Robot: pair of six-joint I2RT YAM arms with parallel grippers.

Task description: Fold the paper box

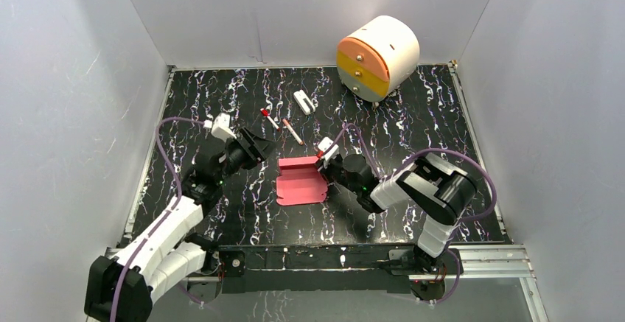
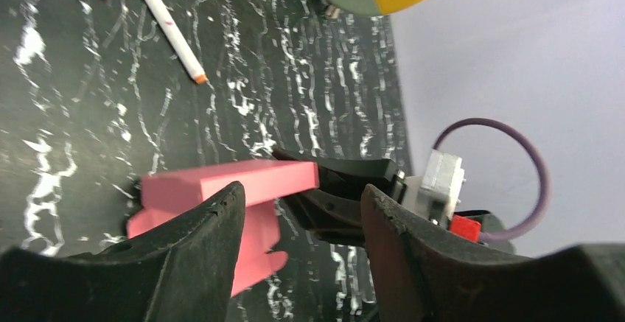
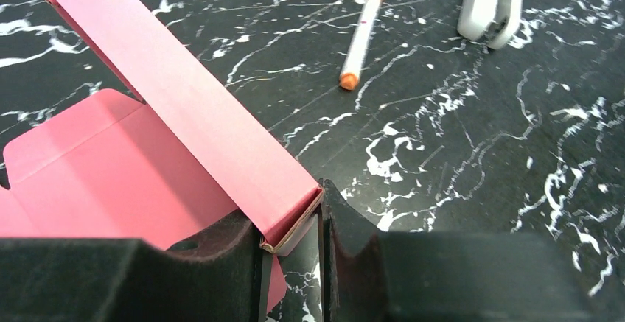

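**Item 1, paper box** [image 1: 301,183]: pink-red card, partly formed. It lies on the black marbled table [image 1: 214,101], centre of the top view, slightly below middle. The base panel is flat. One long wall along its upper edge is folded up and doubled over, and loose flaps show at the lower right.

**Item 2, right gripper** [image 1: 322,158]: at the upper right corner of the box. In the right wrist view its fingers [image 3: 221,245] are drawn together on the right end of the raised wall, with the card pinched between them.

**Item 3, left gripper** [image 1: 265,147]: raised well above the table, up and to the left of the box's upper left corner. Its jaws stand apart and hold nothing. In the left wrist view the box shows between and beyond the two fingers; they do not touch it.

**Item 4, sundries**, upper centre of the top view, well apart from the box: red-capped pen [image 1: 270,118], orange-tipped pen [image 1: 292,131], small white device [image 1: 304,102].

**Item 5, round white drawer unit** [image 1: 377,55]: upper right, with orange and yellow fronts.
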